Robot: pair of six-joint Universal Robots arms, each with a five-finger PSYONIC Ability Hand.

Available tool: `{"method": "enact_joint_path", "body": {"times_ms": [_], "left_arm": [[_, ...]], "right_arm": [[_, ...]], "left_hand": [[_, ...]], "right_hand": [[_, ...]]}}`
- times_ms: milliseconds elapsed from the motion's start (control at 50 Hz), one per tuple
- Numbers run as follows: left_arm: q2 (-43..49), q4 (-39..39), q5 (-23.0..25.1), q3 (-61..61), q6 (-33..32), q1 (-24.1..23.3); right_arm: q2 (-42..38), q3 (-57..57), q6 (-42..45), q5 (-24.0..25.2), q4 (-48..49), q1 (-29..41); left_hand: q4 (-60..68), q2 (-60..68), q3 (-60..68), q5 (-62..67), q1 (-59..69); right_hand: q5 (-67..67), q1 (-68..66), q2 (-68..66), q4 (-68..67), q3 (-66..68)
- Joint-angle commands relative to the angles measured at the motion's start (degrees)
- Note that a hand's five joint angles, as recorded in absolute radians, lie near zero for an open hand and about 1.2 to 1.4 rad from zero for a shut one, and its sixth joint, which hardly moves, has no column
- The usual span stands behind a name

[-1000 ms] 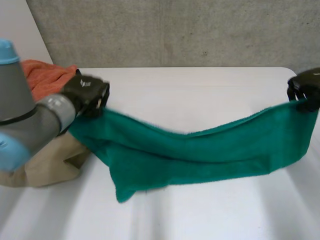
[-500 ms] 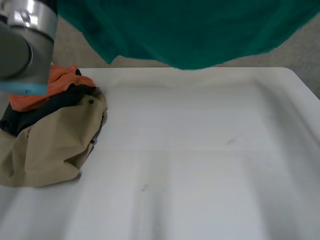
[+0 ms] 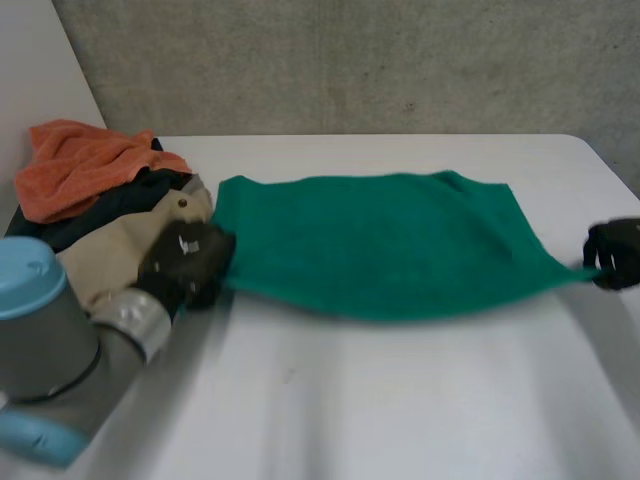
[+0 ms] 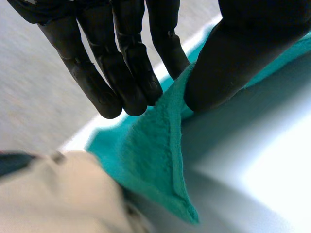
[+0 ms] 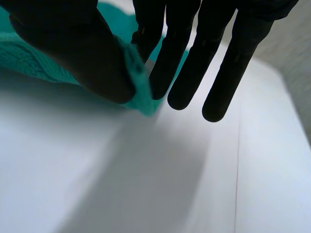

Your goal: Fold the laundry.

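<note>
the green towel (image 3: 380,245) lies spread on the bench (image 3: 400,400) across the middle of the frame. its long axis runs left to right, from the laundry pile (image 3: 75,165) at the left to near the right edge. what the fold turns on is this: both held corners are on the near long edge, toward the bottom of the frame, and the free long edge lies beyond them, toward the top. so i judge the coming move is to carry the near edge over onto the far one. each hand sits at its own end, neither nearer to the towel than the other.

my left hand (image 3: 185,262) is at the towel's lower-left corner, just beside the beige garment (image 3: 100,270) of the pile, with its forearm coming up from the lower left. in the left wrist view the thumb presses the hem against straight fingers (image 4: 129,73), so it is pinching the towel, and the corner tip trails past the fingertips.

my right hand (image 3: 615,252) is at the right edge of the frame, on the lower-right corner, which is drawn out to a point. in its wrist view the thumb clamps the green corner against the nearest of the fingers (image 5: 177,58); the others reach out straight over bare bench.
</note>
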State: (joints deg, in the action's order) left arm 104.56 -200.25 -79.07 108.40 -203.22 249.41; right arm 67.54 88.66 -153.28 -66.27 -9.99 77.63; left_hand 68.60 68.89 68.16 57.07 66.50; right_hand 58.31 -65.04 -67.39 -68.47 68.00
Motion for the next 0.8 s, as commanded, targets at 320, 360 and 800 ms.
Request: {"method": "enact_joint_path", "body": {"times_ms": [320, 360, 800], "left_arm": [[3.34, 24.24, -7.49, -14.50, -11.49, -5.07], [6.43, 22.02, -8.02, -18.03, -12.46, -5.33], [39.93, 10.06, -9.69, -57.07, -22.40, -5.95]], "right_arm": [[-4.42, -7.09, 23.24, 3.60, -21.77, -3.90], [-5.66, -8.41, 19.88, 3.52, -18.07, -2.57], [-19.28, -18.79, 2.90, -7.46, 21.40, 10.00]], "left_hand": [[11.40, 11.11, 11.84, 12.93, 13.50], [11.40, 11.11, 11.84, 12.93, 13.50], [11.40, 11.11, 11.84, 12.93, 13.50]], "right_hand": [[11.69, -14.96, -12.61, -11.53, 12.00], [11.69, -14.96, -12.61, -11.53, 12.00], [11.69, -14.96, -12.61, -11.53, 12.00]]}}
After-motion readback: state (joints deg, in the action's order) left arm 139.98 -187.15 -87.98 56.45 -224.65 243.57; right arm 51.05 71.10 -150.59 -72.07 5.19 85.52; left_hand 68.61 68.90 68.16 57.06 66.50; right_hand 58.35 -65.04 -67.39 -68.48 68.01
